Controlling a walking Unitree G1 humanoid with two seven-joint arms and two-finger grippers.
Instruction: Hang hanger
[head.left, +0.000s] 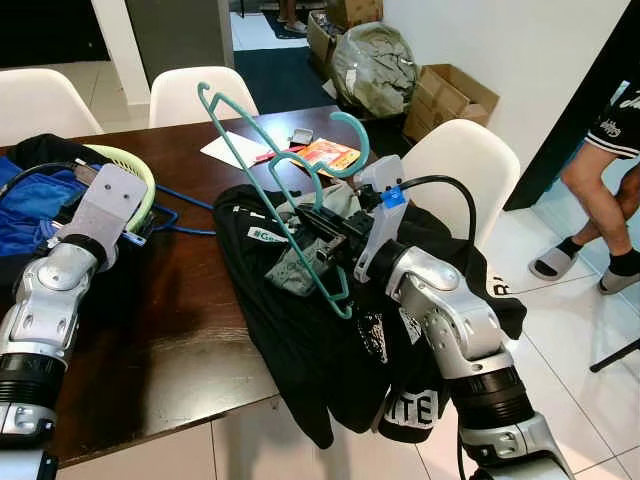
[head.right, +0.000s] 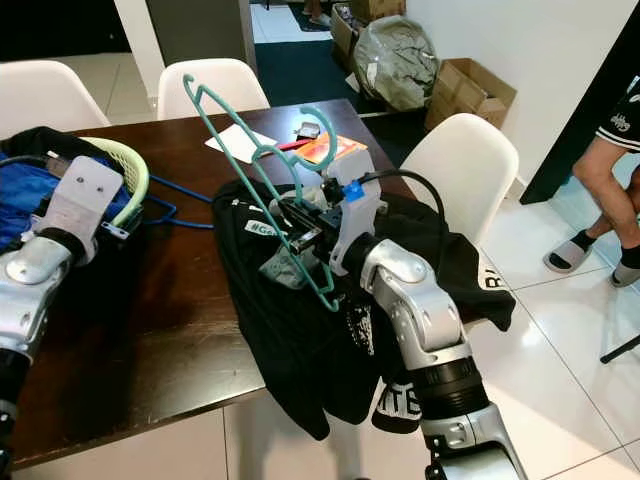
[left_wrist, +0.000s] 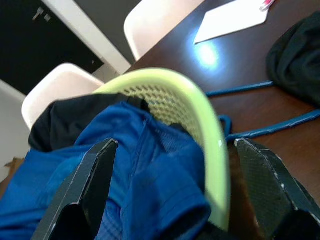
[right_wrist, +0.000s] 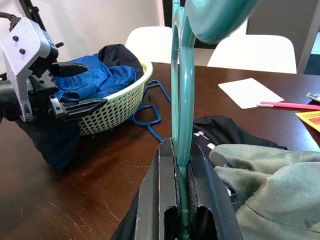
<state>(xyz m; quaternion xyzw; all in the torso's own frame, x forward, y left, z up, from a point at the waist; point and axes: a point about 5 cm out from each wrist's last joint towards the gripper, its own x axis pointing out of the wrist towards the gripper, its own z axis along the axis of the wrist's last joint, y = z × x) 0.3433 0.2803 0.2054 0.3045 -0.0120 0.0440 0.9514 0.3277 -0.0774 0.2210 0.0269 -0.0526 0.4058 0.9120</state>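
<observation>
A teal hanger stands tilted above a heap of black clothes on the dark wooden table. My right gripper is shut on the hanger's upper part, by the hook; the right wrist view has the teal hanger pinched between the fingers. A grey-green garment lies just under that grip. My left gripper is open over a lime basket holding blue clothes, with nothing between its fingers.
A blue hanger lies flat on the table beside the basket. White paper and an orange booklet sit at the far edge. White chairs ring the table. A person's legs stand at the right; cardboard boxes lie beyond.
</observation>
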